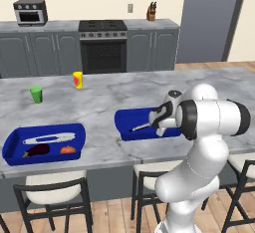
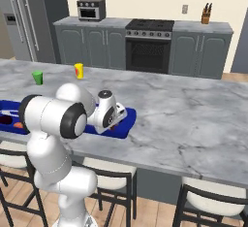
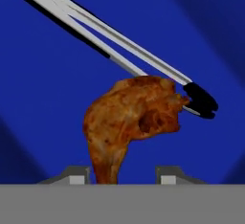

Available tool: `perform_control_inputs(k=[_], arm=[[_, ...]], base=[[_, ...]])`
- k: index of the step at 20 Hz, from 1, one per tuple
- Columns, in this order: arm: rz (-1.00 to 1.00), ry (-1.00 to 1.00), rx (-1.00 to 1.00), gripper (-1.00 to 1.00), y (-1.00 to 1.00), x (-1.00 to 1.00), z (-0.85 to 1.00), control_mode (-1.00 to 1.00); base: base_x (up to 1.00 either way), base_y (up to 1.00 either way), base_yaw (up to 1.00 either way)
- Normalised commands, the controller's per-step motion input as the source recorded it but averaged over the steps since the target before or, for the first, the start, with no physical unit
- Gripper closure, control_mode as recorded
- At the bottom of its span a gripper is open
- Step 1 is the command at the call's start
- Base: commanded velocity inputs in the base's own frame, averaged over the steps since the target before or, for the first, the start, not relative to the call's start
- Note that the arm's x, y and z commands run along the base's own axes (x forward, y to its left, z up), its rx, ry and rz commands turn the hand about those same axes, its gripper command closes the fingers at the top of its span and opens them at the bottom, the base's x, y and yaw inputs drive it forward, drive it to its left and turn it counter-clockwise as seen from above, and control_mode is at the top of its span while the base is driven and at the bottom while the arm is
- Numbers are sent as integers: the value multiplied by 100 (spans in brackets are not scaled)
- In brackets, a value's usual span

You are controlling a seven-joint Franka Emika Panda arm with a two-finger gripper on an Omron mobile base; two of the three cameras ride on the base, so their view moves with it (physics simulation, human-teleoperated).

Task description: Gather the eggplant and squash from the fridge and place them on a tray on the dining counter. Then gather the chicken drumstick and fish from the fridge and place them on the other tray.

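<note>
a: what is the gripper (image 3: 116, 177) doing?

b: it is hanging over the right tray (image 1: 124, 122), and the drumstick (image 3: 129, 120) is sitting between its fingertips (image 3: 76, 176), thin end down at the tips. the grey band is cutting off the contact itself, so i cannot tell if the jaws are clamping it or standing loose.

a: and from the base cameras?

b: the arm is covering a lot. in the left base view the hand is blocking the right end of that tray, and the drumstick is hiding behind it. in the right base view the gripper (image 2: 109, 117) is masking most of the tray (image 2: 127, 119).

a: what is lying in the tray?

b: tongs (image 3: 115, 46), running slantwise with the dark tips just beside the drumstick; whether they are touching is hard to say. their handle end is running off the top left corner.

a: the other tray?

b: the left tray (image 1: 15, 140) is holding a second pair of tongs (image 1: 49, 138), the eggplant (image 1: 38, 150) and a small orange thing (image 1: 68, 150), too tiny to name. in the right base view the picture's left edge is cutting off much of it and the arm is hiding its right end.
</note>
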Motion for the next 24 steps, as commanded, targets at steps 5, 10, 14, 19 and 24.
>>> perform_control_inputs(k=[5,10,14,19,24], arm=[[0,0,0,-100,-9,0,0,-100],[0,0,0,-100,-2,13,39,-100],[0,1,0,-100,0,1,45,-100],[-11,2,0,-100,-3,-50,30,-100],[-45,3,3,-100,0,-81,32,-100]], base=[[0,0,0],[0,0,0],[0,0,0],[0,0,0],[0,0,0]])
